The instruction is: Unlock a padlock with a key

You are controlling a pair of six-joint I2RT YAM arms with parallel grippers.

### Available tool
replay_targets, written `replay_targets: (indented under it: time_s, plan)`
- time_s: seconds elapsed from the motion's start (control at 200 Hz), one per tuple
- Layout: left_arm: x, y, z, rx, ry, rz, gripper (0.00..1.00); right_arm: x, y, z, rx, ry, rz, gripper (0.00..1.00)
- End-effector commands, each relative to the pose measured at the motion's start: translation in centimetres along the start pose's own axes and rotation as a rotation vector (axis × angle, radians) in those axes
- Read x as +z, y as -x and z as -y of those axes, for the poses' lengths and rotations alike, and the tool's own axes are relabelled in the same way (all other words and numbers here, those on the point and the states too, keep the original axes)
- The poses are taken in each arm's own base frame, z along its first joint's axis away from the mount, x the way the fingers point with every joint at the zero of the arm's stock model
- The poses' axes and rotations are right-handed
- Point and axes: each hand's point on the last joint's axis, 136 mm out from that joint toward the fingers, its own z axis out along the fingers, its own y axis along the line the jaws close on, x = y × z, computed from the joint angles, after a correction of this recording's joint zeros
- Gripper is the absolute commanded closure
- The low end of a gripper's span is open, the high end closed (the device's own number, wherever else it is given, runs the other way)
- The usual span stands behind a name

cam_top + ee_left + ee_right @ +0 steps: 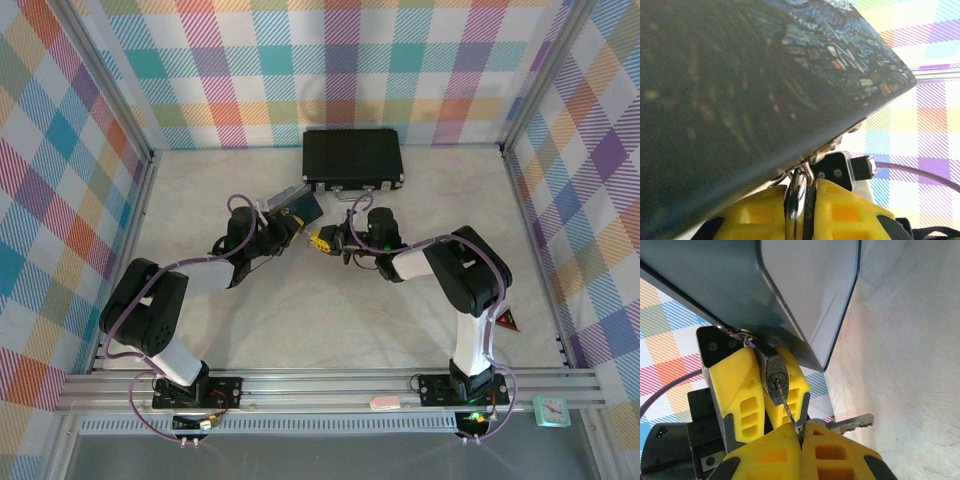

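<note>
— Where is the small dark-bodied padlock with the silvery metal shackle [774, 371] sitting?
— It is hanging from the clasp at the edge of the blue painted metal tin [300, 205], above the pale tabletop [300, 320], just near of the far-side case. The left arm's yellow fingers [735, 385] are pressing closed on its body from both sides, and its keyhole is facing the right wrist camera.
— And the thin grey metal key [786, 407]?
— The right arm's yellow fingers [780, 450] are pinching fully closed on its head, and its blade is reaching into the keyhole. A second, toothed silvery key [852, 422] is sticking out just right of them.
— Is the tin showing anything inside?
— No, its lid is lying shut, so I cannot tell what it is holding. The black rectangular briefcase [352, 160] is also lying closed at the far side of the tabletop, apart from both arms.
</note>
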Motion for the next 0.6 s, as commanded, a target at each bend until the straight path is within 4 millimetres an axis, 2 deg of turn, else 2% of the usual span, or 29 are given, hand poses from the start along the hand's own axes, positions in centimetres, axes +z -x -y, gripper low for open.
replay_targets:
  time_s: [0.0, 0.185, 0.365, 0.595]
  plan:
    - [-1.2, -5.4, 4.2, 0.072, -0.170, -0.256, 1.00, 0.1, -0.3, -3.9, -0.122, 0.071, 0.011, 1.00]
    - [-1.6, -4.1, 4.5, 0.082, -0.185, -0.247, 1.00, -0.1, -0.6, -2.3, -0.118, 0.060, -0.024, 1.00]
    - [-2.2, -3.4, 3.9, 0.109, -0.163, -0.261, 1.00, -0.9, -0.4, -0.7, -0.121, 0.030, -0.023, 1.00]
    - [-2.9, -3.0, 3.7, 0.146, -0.163, -0.302, 1.00, -1.7, -0.6, -0.5, -0.165, -0.007, -0.023, 1.00]
